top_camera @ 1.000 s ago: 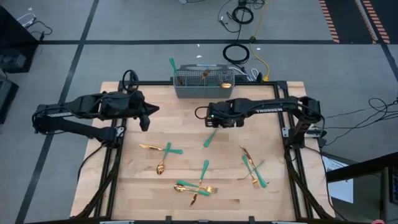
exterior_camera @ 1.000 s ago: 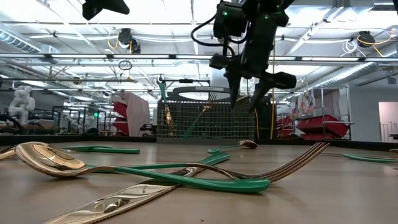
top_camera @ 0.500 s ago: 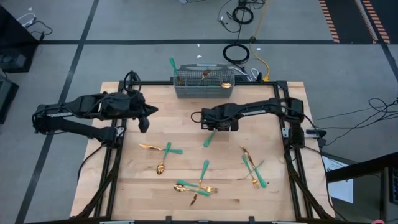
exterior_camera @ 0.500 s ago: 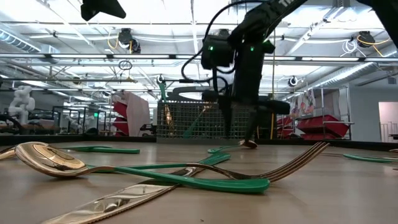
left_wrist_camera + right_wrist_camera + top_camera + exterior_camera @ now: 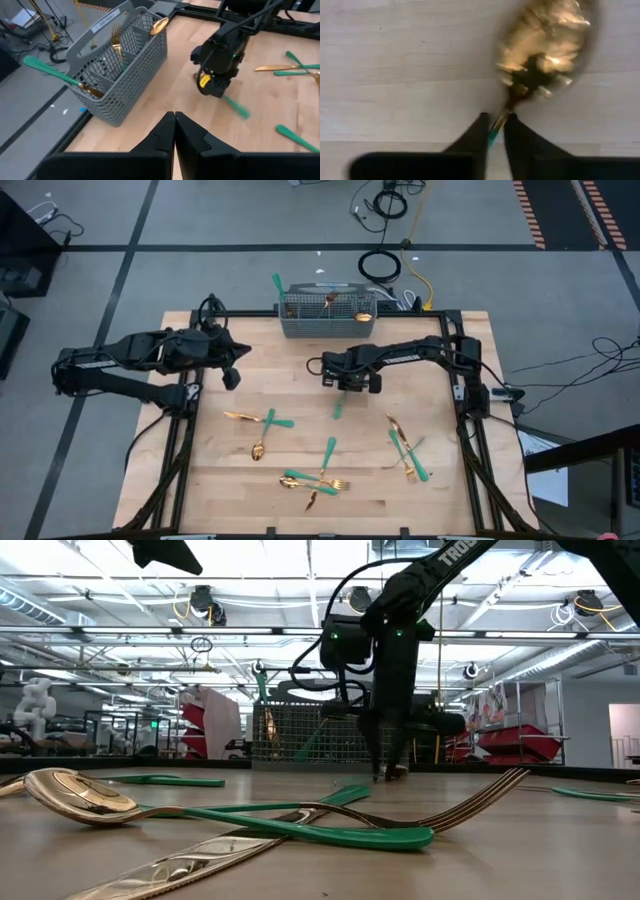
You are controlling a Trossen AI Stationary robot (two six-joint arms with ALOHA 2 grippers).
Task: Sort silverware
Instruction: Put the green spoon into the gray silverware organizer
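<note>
The right gripper (image 5: 494, 131) pinched the neck of a gold-bowled, teal-handled spoon (image 5: 540, 55) on the wooden table (image 5: 290, 380) before the grey mesh basket (image 5: 327, 323). So thin a hold (neck only) might let it swivel or slip when lifted. The left gripper (image 5: 174, 131) hung shut, empty.

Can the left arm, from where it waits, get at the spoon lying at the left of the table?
Probably yes. The left gripper hangs shut above the table's left side, and the spoon lies nearer the front with bare wood between. The right gripper is busy mid-table on another spoon, well clear.

Black arms (image 5: 410, 355); white lettering
</note>
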